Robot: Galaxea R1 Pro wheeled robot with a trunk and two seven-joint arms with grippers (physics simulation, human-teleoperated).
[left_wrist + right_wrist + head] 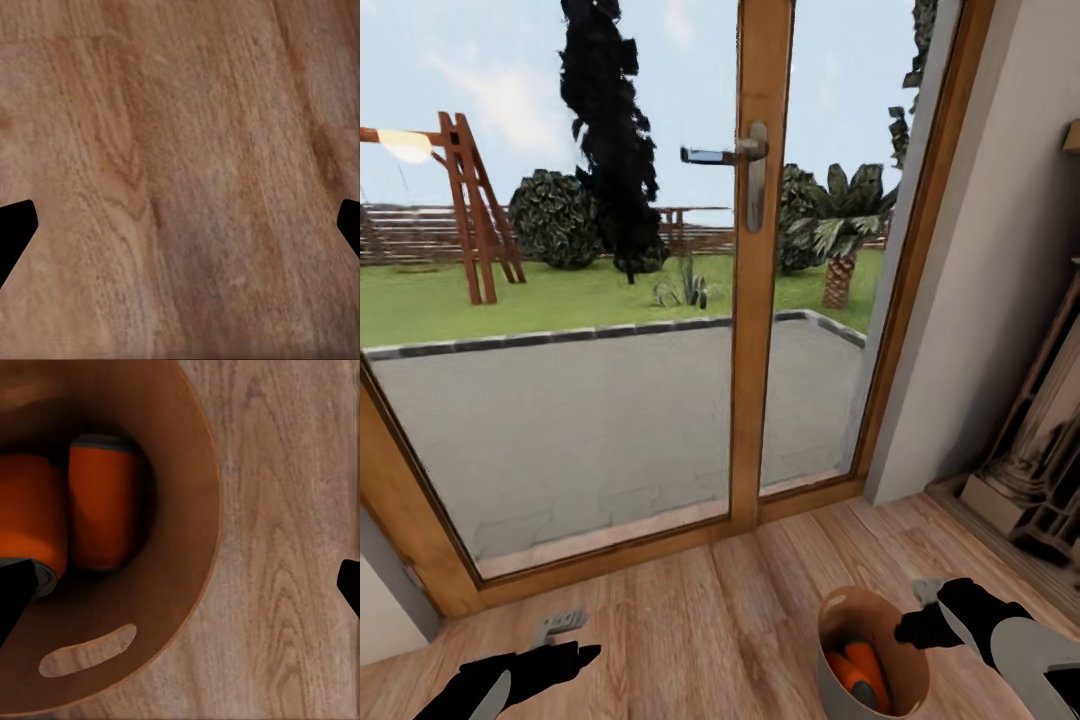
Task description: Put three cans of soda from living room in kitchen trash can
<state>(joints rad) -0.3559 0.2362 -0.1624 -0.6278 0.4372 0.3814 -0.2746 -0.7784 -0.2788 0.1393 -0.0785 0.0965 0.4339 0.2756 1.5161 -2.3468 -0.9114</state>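
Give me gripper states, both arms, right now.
Left gripper: open, empty, over bare wood floor.
Right gripper: open, holding nothing, at the rim of the trash can, which has two orange soda cans inside.

trash can (pixel 838 618) cut by bottom edge, orange cans (pixel 857 668) partly hidden inside, fireplace column (pixel 1043 462) cropped

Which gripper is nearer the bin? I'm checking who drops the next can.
Right. The right gripper hangs at the bin's rim; the left gripper is well off to its side over bare floor.
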